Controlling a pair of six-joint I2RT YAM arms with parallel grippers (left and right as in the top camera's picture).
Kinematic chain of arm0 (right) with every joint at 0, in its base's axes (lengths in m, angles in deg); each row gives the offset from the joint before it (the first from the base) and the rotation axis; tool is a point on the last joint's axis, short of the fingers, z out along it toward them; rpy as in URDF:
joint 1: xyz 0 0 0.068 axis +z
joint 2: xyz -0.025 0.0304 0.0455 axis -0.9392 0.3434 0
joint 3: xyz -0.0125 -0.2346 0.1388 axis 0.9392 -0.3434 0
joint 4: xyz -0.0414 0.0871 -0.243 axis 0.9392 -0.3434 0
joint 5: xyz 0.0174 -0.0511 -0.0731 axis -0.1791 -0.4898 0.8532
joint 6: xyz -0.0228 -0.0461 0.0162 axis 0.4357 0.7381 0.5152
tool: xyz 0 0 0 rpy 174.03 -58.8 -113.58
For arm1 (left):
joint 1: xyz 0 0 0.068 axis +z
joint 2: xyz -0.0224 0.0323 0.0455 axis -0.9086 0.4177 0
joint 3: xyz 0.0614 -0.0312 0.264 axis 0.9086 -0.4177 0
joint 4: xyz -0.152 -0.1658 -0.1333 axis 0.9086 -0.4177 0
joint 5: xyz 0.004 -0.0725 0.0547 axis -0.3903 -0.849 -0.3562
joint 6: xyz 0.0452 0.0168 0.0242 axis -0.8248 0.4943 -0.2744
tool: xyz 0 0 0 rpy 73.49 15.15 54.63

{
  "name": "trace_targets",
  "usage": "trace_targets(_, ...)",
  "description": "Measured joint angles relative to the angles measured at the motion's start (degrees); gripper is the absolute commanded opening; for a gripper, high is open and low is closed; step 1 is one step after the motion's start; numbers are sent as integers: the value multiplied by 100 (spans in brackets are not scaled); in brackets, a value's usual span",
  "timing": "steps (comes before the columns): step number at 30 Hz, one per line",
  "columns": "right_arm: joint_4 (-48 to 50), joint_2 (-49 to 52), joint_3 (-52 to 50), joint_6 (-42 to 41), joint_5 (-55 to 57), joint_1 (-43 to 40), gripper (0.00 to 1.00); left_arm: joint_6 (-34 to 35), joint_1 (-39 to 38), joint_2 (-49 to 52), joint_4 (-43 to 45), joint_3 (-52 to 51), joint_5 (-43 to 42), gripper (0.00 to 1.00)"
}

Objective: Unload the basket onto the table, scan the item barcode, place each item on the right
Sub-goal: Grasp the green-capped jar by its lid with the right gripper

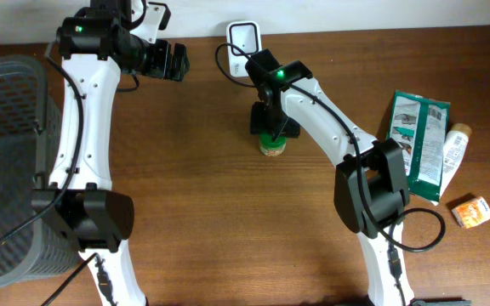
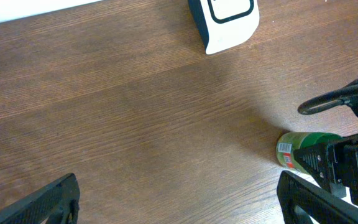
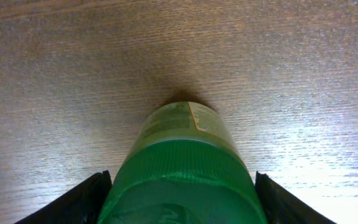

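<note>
The item is a small jar with a green ribbed cap and a green label, standing upright on the wooden table. Its barcode sticker shows in the left wrist view. My right gripper is lowered over the jar, one finger on each side of the cap. The jaws stand close to it, with a thin gap still showing on the right. From overhead, the right gripper covers the jar's top. A white scanner stands at the back edge. My left gripper hovers wide open and empty.
A dark mesh basket fills the left side. At the right lie a green packet, a white tube and a small orange box. A black cable loops near the jar.
</note>
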Motion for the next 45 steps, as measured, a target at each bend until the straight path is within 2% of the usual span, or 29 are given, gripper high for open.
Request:
trace_targets(5, -107, 22, 105, 577, -42, 0, 57, 0, 0, 0, 0, 0, 0, 99)
trace_targets(8, -424, 101, 601, 1408, -63, 0, 57, 0, 0, 0, -2, 0, -2, 99)
trace_targets(10, -682, 111, 1088, 2551, -83, 0, 57, 0, 0, 0, 0, 0, 0, 99)
trace_targets(11, -857, 109, 1272, 3469, -81, 0, 57, 0, 0, 0, 0, 0, -2, 99)
trace_targets(15, -1060, 111, 1311, 5858, -339, 0, 57, 0, 0, 0, -2, 0, 0, 99)
trace_targets(18, -1078, 111, 1311, 7023, -717, 0, 57, 0, 0, 0, 0, 0, 0, 99)
trace_targets(21, -1075, 111, 1220, 7818, -872, 0, 58, 0, 0, 0, 0, 0, 0, 99)
trace_targets(23, -1034, 120, 804, 8244, -951, 0, 58, 0, 0, 0, -2, 0, 0, 99)
trace_targets(26, -719, 149, 208, 8443, -994, 0, 59, 0, 0, 0, -4, 0, 0, 99)
trace_targets(27, -664, 118, 166, 8483, -999, 0, 65, 0, 0, 0, -7, 0, 0, 99)
trace_targets(28, -612, 105, 142, 8485, -1001, 0, 98, 0, -2, 0, -7, 0, -2, 99)
trace_targets(31, -437, 111, 79, 8343, -1014, 0, 98, 0, 0, 0, -4, 0, 0, 99)
trace_targets(34, -732, 149, 380, 7764, -1016, 0, 98, 0, 0, 0, -7, 0, 2, 99)
trace_targets(37, -1631, 188, 1591, 6467, -1014, 0, 98, 0, 0, 0, -11, 0, 0, 99)
trace_targets(39, -1917, 168, 2006, 5895, -1038, 0, 98, 0, 0, 0, -11, 0, 2, 99)
trace_targets(41, -2006, 160, 1963, 5521, -1123, 0, 98, 0, 0, 0, -9, 0, 2, 99)
trace_targets(45, -1425, 173, 1095, 5327, -721, 0, 98, 0, 0, 0, -11, 0, 2, 99)
